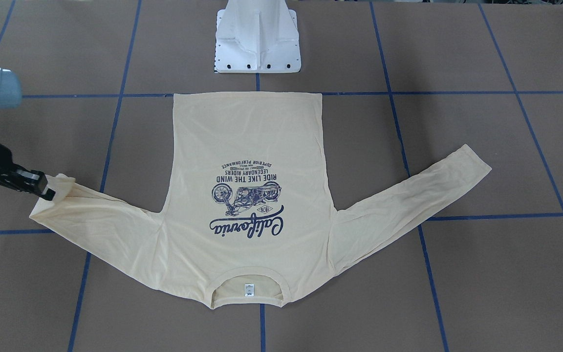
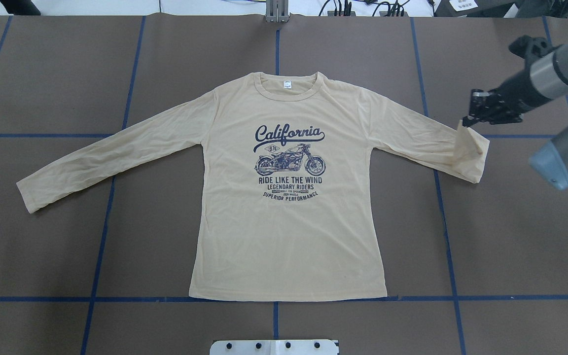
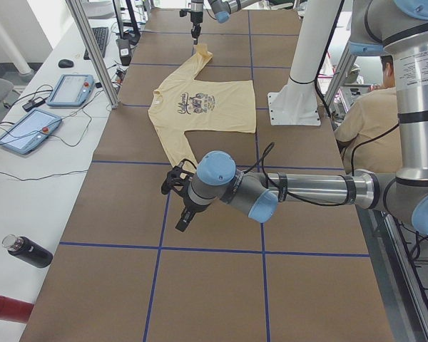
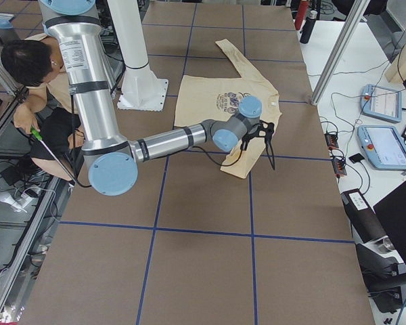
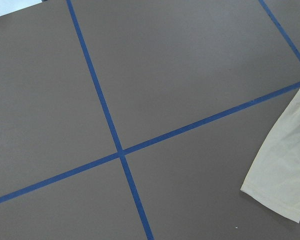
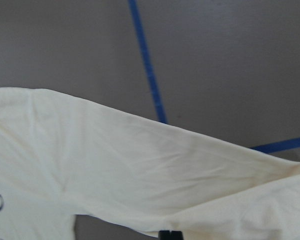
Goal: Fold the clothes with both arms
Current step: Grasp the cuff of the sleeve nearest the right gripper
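pale cream-yellow fabric, thin and soft: this t-shirt [image 2: 284,236] looks very light and has no stiffness. i think it will hang down and bend wherever you lift it, and it may drag on the matte brown cover of the desk [image 2: 511,236] and make wrinkles.

it lies flat and open with the navy print [image 2: 289,158] facing up. the collar is away from the robot, the hem is near the white base [image 2: 274,347], and the 2 sleeves are spread to the sides.

the right pincer [image 2: 469,118] is clamped on the cuff of the right-hand sleeve [image 2: 412,140]. that corner is raised and turned over a little, while the rest of the sleeve rests on the desk. the left pincer [image 3: 182,219] hangs above the desk away from the cuff of the left-hand sleeve [image 2: 106,158], not touching it. i cannot tell if its fingers are apart or together.

for a good hold, you should take the cuffs, the hem or the ribbed collar, where the cloth is doubled and a little firmer. pinch both layers, because 1 thin layer can slip out. keep the lift low and slow so the smooth sleeve does not twist.
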### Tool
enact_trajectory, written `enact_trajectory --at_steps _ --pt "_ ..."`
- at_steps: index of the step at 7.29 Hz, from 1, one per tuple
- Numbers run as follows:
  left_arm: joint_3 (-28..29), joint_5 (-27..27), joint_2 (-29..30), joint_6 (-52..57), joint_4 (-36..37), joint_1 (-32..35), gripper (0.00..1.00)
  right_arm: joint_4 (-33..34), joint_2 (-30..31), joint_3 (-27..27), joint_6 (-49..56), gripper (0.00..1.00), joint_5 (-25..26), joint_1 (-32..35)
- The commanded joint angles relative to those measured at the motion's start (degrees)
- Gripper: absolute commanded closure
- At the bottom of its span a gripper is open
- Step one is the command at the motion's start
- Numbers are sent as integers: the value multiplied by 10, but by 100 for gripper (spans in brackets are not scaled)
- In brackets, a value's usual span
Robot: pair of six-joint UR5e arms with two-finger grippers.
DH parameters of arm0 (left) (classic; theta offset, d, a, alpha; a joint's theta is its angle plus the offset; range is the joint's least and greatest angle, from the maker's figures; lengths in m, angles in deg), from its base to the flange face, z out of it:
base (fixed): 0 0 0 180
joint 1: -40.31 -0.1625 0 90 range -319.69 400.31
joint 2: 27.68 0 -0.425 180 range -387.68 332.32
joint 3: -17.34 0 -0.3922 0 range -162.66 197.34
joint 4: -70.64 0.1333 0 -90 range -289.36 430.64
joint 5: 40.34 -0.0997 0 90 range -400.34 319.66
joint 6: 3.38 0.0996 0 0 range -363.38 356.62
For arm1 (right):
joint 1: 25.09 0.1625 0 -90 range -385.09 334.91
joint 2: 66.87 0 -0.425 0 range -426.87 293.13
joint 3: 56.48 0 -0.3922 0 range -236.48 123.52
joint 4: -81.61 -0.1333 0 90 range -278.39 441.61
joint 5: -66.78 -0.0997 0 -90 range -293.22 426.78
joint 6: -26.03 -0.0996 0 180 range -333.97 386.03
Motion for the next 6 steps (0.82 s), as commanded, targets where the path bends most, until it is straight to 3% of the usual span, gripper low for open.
enact_trajectory --at_steps 1,2,3,6 --pt "2 0 1 0 -4 0 1 116 -170 22 -102 100 93 -78" --pt "5 0 1 0 -3 0 1 128 -249 71 -153 100 167 -119" --pt "8 0 1 0 -3 0 1 127 -321 140 -166 100 208 -134" --pt "8 4 1 0 -3 0 1 121 -475 282 -166 100 262 -165"
